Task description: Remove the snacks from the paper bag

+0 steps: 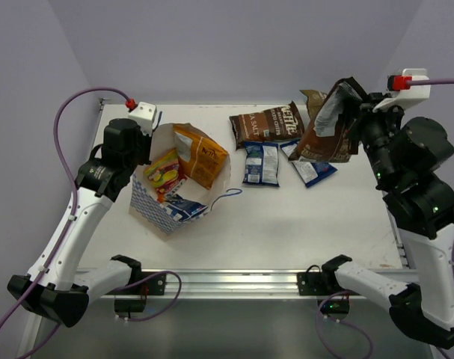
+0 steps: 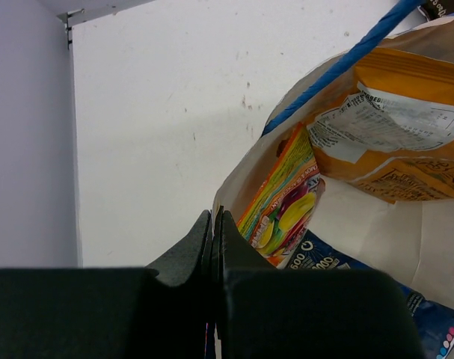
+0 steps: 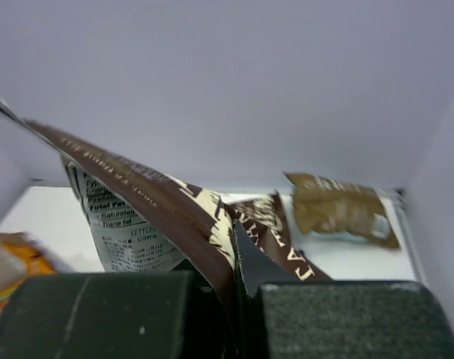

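The blue-and-white checkered paper bag (image 1: 148, 206) sits open at the left of the table. Inside it are an orange bag (image 1: 200, 153), a red-yellow packet (image 1: 163, 173) and a blue packet (image 1: 183, 206). My left gripper (image 1: 150, 138) is shut on the bag's left rim (image 2: 234, 179); in the left wrist view the gripper (image 2: 215, 217) pinches the thin paper. At the back right, my right gripper (image 1: 360, 121) is shut on a brown chip bag (image 1: 330, 127), held off the table (image 3: 174, 202). Other snacks lie on the table: a brown chip bag (image 1: 268, 122) and two blue packets (image 1: 261, 163) (image 1: 313, 172).
Another brown bag (image 3: 339, 209) lies at the table's back right corner, behind the held one. The paper bag's blue cord handle (image 1: 228, 196) trails toward the table's middle. Walls close the table at the back and on both sides.
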You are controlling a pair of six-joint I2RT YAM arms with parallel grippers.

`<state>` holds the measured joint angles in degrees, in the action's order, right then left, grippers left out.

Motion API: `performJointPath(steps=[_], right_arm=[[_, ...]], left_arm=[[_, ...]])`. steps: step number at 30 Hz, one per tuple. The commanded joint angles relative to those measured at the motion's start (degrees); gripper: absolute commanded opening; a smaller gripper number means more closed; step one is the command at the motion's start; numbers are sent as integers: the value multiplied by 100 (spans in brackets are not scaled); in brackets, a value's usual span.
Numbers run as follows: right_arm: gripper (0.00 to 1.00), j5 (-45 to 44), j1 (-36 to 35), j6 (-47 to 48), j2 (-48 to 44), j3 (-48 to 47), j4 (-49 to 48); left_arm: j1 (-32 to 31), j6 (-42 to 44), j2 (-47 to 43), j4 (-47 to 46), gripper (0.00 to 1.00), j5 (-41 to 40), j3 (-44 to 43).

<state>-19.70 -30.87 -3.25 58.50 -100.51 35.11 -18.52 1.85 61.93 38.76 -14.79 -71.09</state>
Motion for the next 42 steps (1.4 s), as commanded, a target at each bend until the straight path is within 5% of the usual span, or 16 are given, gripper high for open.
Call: performJointPath(steps=[1, 8, 16, 21, 25, 27, 29, 30, 35, 42], right_arm=[[0, -709, 807, -589, 161, 593, -259], [0, -614, 2111, -1731, 1222, 1192, -777], [0, -1869, 2770, -3521, 2332, 1629, -1200], [0, -830, 4015, -4974, 2533, 3299, -1165], [13, -43, 4519, -4949, 3069, 3924, -999], [59, -130, 4555, -4791, 2869, 4101, -656], [91, -331, 4564, -4624, 2214, 4249, -506], [99, -385, 4564, -4528, 1931, 4276, -462], [99, -227, 4546, -4026, 61, 4364, -488], [99, 466, 4371, -3790, -1164, 4434, -740]], left_arm=[[-28, -123, -102, -378, 0, -77, -300], [-28, -123, -146, -396, 0, -7, -247], [-28, -123, -155, -457, 0, 99, -186], [-28, -123, -129, -457, 0, 213, -186], [-28, -132, -120, -484, 0, 257, -195], [-28, -132, -111, -466, 0, 257, -212], [-28, -123, -120, -457, 0, 257, -239], [-28, -132, -120, -457, 0, 248, -247], [-28, -132, -67, -431, 0, 213, -326], [-28, -123, -6, -352, 0, 213, -371]])
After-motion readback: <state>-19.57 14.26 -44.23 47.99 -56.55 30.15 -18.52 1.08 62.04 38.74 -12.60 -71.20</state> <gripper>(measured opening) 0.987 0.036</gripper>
